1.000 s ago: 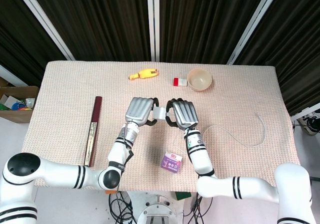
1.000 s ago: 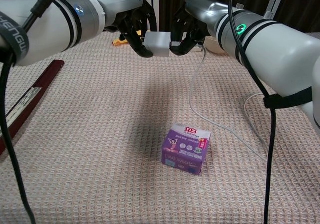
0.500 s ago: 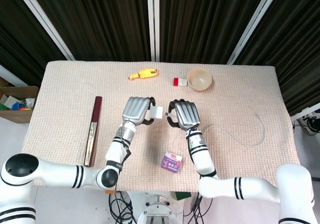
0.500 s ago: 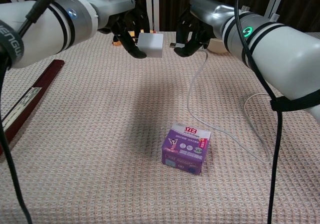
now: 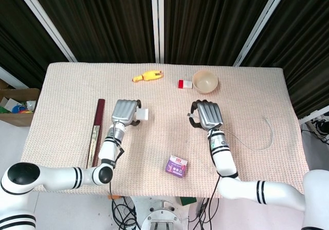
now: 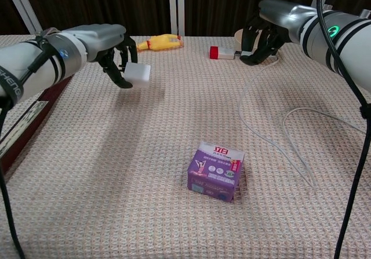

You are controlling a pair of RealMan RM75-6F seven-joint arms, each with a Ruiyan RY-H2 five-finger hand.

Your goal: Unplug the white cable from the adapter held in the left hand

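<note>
My left hand (image 5: 126, 112) (image 6: 113, 55) grips the white cube adapter (image 5: 142, 115) (image 6: 138, 73) above the left-centre of the table. My right hand (image 5: 206, 115) (image 6: 262, 34) holds the plug end of the white cable (image 6: 272, 143), well to the right of the adapter and apart from it. From that hand the cable hangs down and trails across the cloth to the right (image 5: 257, 146). Nothing joins the plug to the adapter.
A purple box (image 5: 176, 166) (image 6: 215, 171) lies at the front centre. At the back are a yellow rubber chicken (image 5: 147, 76) (image 6: 157, 41), a small red-and-white item (image 5: 184, 84) (image 6: 221, 53) and a beige bowl (image 5: 205, 81). A dark red ruler-like bar (image 5: 95, 133) lies at the left.
The plug has come out of the adapter. My left hand carried the adapter left and my right hand carried the cable end right, so a wide gap now separates them.
</note>
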